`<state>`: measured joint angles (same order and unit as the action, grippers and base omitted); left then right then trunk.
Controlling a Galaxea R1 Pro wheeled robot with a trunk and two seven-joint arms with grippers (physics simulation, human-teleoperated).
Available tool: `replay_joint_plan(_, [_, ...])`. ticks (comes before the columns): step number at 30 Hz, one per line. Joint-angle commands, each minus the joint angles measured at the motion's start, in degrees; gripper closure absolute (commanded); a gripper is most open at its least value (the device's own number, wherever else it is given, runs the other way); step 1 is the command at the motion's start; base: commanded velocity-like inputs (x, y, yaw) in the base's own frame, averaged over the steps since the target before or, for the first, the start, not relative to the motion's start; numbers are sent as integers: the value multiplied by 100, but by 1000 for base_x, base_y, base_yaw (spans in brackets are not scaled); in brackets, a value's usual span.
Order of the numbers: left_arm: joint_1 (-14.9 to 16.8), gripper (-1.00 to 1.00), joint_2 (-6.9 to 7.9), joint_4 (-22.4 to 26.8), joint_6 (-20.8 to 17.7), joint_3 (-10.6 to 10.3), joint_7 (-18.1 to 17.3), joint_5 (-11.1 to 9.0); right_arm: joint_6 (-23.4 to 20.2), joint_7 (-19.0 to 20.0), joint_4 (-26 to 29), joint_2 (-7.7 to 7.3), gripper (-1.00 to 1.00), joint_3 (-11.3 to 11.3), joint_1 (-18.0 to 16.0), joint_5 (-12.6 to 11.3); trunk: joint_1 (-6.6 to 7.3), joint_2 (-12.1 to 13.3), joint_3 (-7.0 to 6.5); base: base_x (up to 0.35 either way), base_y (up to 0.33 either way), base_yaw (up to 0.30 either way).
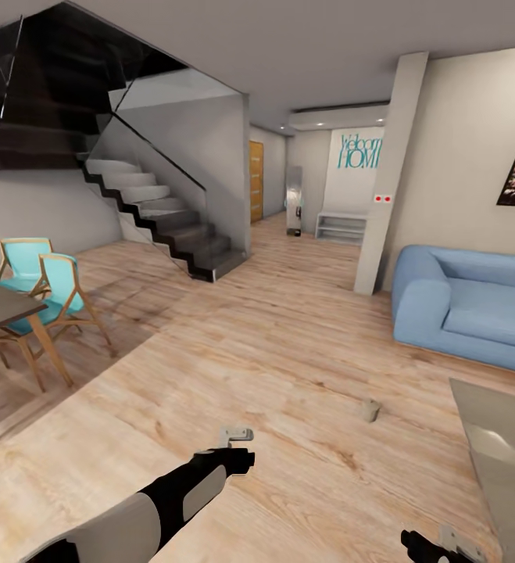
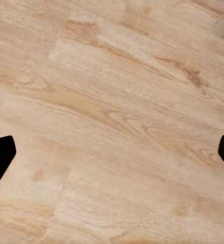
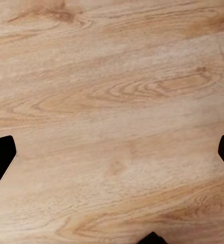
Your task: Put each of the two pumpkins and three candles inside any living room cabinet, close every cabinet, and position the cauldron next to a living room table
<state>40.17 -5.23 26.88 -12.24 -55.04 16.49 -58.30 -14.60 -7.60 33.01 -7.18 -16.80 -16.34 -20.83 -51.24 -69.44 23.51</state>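
Candle (image 1: 371,410) on floor beyond low, outstretched left gripper (image 1: 236,435), jaws apart.

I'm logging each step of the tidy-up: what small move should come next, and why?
Probably roll forward and slightly right toward the candle lying on the floor near the table corner. Both grippers, left and right, are open and empty over bare planks, and the candle looks too far ahead to grasp yet.

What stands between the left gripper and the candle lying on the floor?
Nothing visible. Bare plank floor runs from the left gripper to the candle, which lies ahead and to its right, short of the grey table. Its fingers are spread, empty.
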Motion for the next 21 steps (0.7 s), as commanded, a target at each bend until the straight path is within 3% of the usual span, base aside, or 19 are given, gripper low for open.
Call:
replay_joint_plan(1, [8, -100, 4, 11, -6, -41, 46, -41, -26, -31, 13, 1, -100, 3, -1, -60, -4, -4, 7, 330, 5, -10])
replay_joint_plan(12, [8, -100, 4, 10, -5, -41, 39, -41, -26, -31, 21, 23, -100, -6, -1, -124, -4, -4, 7, 331, 54, -21])
replay_joint_plan(21, [8, -100, 4, 10, -6, -41, 39, -41, -34, -31, 22, 23, -100, -5, -1, -132, -4, -4, 7, 331, 100, -225])
